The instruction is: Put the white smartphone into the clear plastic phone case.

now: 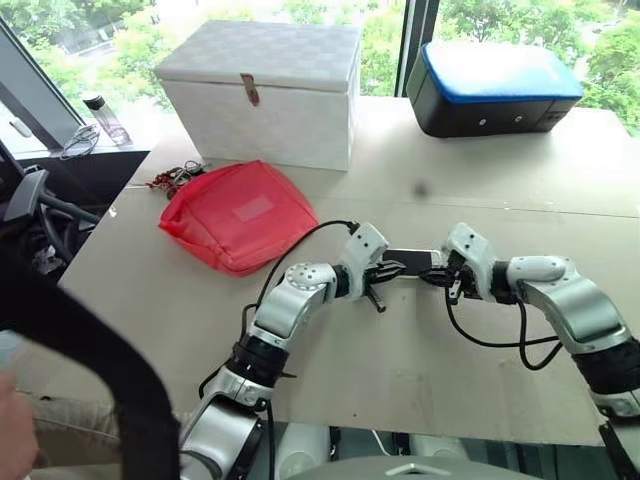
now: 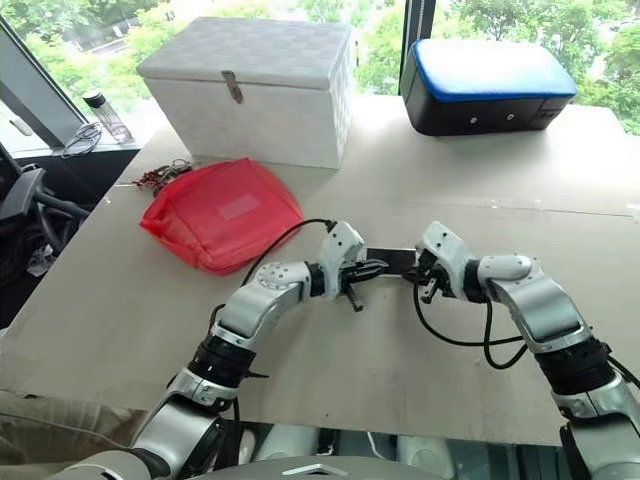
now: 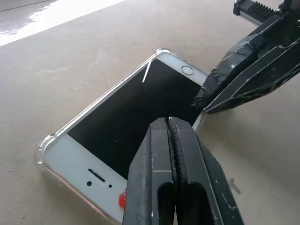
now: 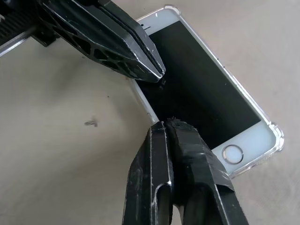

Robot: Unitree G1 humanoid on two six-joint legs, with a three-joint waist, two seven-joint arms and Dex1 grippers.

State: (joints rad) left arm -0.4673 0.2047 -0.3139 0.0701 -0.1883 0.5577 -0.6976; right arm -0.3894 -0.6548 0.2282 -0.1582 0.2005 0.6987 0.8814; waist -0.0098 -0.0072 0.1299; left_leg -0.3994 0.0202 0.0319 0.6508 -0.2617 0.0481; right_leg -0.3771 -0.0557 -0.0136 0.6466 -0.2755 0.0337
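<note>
**Pressing the phone down into its case with both closed grippers**

You are working over the white smartphone (image 3: 126,122), which is lying screen up on the table (image 1: 400,360) between your two arms, near the middle. The clear plastic phone case (image 3: 43,149) is already wrapped around it: its glossy bumper corners are showing past the white bezel at both ends, so the phone looks to be largely or fully seated.

Your left gripper (image 1: 385,272) is clenched, fingers pressed together with nothing between them, and its tip is resting over the dark screen near one long edge. Your right gripper (image 1: 446,277) is likewise clamped shut and empty, its tip coming down at the same long edge nearer the home-button end. Closed fingers are giving you a stiff, blunt point for pushing, which suits snapping an edge under the case lip better than pinching would.

The two tips are meeting close together from opposite sides, probably so one steadies while the other presses. Whether that long edge is fully clicked in cannot be told, since the fingers are covering it.

The red pouch (image 1: 240,215), white box (image 1: 265,90) and the black case with a blue lid (image 1: 490,90) are sitting well apart, farther back.
</note>
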